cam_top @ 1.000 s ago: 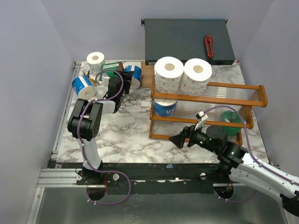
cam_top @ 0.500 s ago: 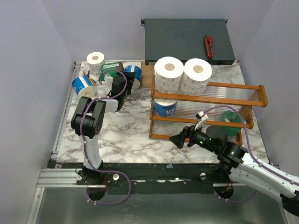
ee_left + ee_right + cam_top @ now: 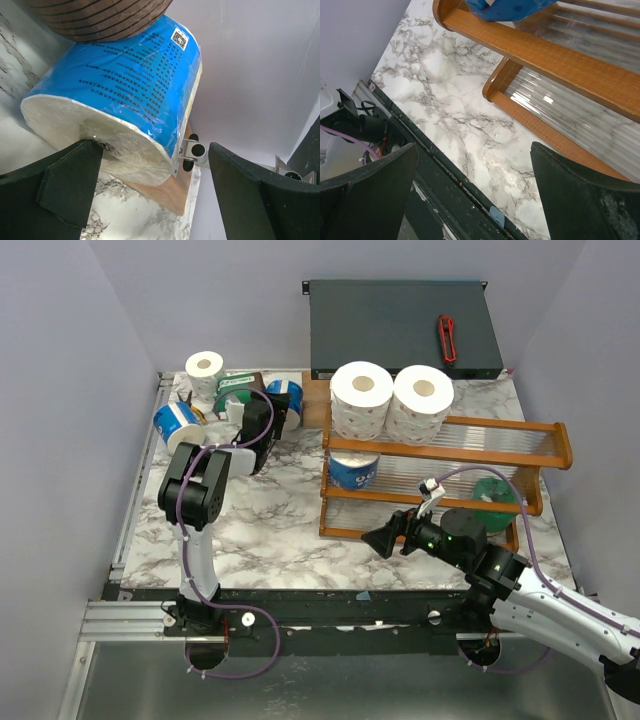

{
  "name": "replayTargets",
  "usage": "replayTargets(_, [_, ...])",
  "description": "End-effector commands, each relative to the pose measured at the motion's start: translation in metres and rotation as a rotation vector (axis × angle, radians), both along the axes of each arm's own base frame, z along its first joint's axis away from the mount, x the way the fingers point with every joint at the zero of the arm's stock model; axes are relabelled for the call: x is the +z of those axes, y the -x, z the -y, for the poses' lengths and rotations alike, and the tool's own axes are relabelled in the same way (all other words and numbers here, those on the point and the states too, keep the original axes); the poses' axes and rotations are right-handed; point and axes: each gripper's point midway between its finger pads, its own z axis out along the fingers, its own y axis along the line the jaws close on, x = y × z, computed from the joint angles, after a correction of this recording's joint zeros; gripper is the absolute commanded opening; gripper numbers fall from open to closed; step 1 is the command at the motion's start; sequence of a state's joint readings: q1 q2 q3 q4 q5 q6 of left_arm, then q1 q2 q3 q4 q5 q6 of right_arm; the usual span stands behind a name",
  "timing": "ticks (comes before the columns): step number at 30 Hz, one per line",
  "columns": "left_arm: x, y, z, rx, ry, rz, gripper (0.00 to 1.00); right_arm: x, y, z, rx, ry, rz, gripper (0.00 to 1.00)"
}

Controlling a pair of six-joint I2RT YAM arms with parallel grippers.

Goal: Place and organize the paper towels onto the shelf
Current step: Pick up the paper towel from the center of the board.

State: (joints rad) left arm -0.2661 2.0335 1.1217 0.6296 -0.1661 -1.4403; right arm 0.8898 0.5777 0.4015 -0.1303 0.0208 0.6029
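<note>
A blue-wrapped paper towel roll [image 3: 120, 85] lies on its side at the back, just left of the shelf [image 3: 450, 430]. My left gripper [image 3: 155, 160] stands open around its near end. The left finger [image 3: 70, 180] is at the roll's end face, and the right finger [image 3: 250, 190] is apart from it. From above, this gripper [image 3: 268, 418] sits beside that roll [image 3: 288, 400]. Two white rolls [image 3: 361, 390] stand on the top tier, a blue one [image 3: 353, 472] and a green one [image 3: 493, 490] lower down. My right gripper [image 3: 372, 537] is open and holds nothing, in front of the shelf.
More rolls lie at the back left: white [image 3: 204, 366], green [image 3: 235, 390] and blue [image 3: 177, 425]. A brown striped object [image 3: 100, 15] leans over the blue roll. A dark grey box [image 3: 400, 330] with a red-handled tool [image 3: 446, 338] sits behind the shelf. Walls close in on both sides.
My left gripper has moved a little right and farther back, closer to the blue roll beside the shelf end. The right arm has not moved.
</note>
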Motion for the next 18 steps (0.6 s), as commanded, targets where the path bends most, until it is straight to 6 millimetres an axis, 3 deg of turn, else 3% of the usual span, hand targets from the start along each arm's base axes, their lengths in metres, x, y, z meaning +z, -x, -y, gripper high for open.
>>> replayTargets(1, [-0.0012,-0.0085,-0.001,0.025,-0.006,0.018,0.87,-0.0145,-0.0021,0.007,-0.032,0.038,-0.02,0.97])
replayTargets(5, [-0.0006,-0.0101,-0.0007,0.023,0.001,0.031,0.81,-0.015,-0.0023,0.0072,-0.033,0.039,-0.02,0.97])
replayTargets(9, [-0.001,-0.0106,0.0016,0.011,0.025,0.044,0.67,-0.0151,-0.002,0.007,-0.032,0.038,-0.022,0.97])
replayTargets(18, [0.0012,-0.007,-0.0013,0.012,0.042,0.067,0.47,-0.0158,-0.0017,0.0078,-0.036,0.034,-0.023,0.97])
